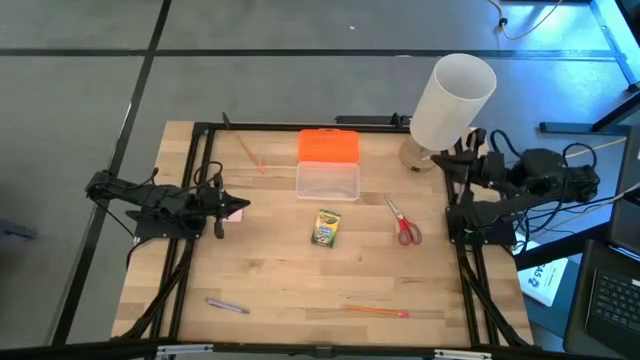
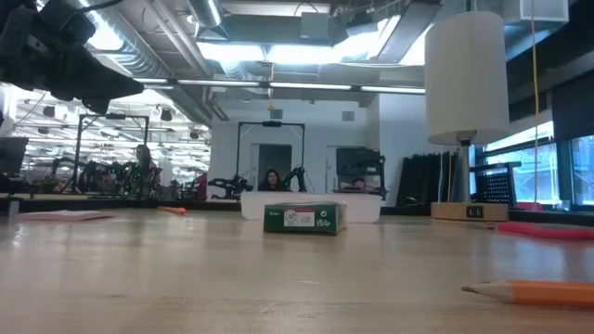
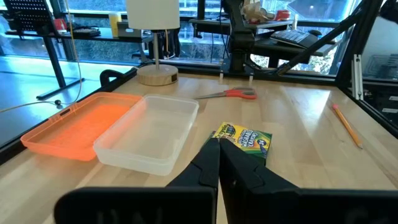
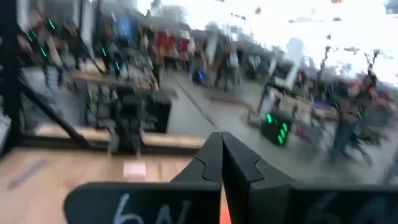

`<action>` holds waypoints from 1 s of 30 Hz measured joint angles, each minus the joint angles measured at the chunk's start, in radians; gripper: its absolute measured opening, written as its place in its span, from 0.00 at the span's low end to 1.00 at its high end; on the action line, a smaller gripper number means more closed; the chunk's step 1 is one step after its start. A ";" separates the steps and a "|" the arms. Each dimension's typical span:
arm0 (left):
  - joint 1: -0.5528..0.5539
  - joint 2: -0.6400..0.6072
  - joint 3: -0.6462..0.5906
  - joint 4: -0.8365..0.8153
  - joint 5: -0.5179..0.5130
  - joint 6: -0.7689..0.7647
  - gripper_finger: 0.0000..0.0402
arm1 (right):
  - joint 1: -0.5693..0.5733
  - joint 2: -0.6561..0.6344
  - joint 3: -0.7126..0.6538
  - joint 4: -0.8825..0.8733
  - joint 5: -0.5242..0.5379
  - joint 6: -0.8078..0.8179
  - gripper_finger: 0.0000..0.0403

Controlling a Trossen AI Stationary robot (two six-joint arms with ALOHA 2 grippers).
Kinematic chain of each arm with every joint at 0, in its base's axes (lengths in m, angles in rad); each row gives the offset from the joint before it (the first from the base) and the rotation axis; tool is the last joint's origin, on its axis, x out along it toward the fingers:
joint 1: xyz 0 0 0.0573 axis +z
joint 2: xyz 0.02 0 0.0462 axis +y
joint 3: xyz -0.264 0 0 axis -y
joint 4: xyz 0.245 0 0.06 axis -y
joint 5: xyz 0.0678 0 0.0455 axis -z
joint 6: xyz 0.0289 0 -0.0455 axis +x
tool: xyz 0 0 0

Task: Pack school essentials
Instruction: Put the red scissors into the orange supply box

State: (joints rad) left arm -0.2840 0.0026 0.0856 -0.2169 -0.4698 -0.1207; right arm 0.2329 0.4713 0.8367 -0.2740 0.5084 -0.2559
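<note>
Wood table [image 1: 280,290]: crayon box [image 1: 326,228] apart from clenched left hand [image 1: 232,207]; right hand [image 1: 452,215] seemingly clenched.

One camera looks straight down on the whole bench [image 1: 300,280]. One sits at bench-top height, facing the room. Both wrist cameras look low across it; all but the right wrist's share the crayon box [image 1: 326,228].

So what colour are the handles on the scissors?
Red. The scissors show their handles best in the high view, lying on the table right of the crayon box.
</note>
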 joint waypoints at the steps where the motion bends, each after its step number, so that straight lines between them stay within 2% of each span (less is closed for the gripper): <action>1: 0.000 0.000 0.000 0.000 0.000 0.000 0.00 | 0.000 0.031 0.038 -0.050 0.015 0.027 0.00; 8: 0.000 0.000 0.000 0.000 0.000 0.000 0.00 | 0.000 0.271 0.328 -0.426 0.055 0.296 0.00; 13: 0.000 0.000 0.000 0.000 -0.027 0.058 0.00 | 0.000 0.425 0.517 -0.681 -0.037 0.524 0.00; 16: 0.000 0.000 0.000 0.000 -0.036 0.128 0.00 | 0.000 0.493 0.596 -0.779 -0.094 0.574 0.00; 21: 0.000 0.000 0.000 0.000 -0.037 0.157 0.00 | 0.000 0.553 0.663 -0.852 -0.150 0.590 0.01; 26: 0.000 0.000 -0.001 0.013 -0.048 0.147 0.00 | 0.000 0.553 0.671 -0.889 -0.170 0.588 0.01; 30: 0.000 0.000 -0.003 0.215 -0.054 0.156 0.00 | 0.000 0.536 0.671 -0.929 -0.136 0.589 0.01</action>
State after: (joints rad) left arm -0.2836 0.0029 0.0825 -0.0019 -0.5236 0.0355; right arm 0.2325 1.0072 1.5078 -1.2026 0.3726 0.3332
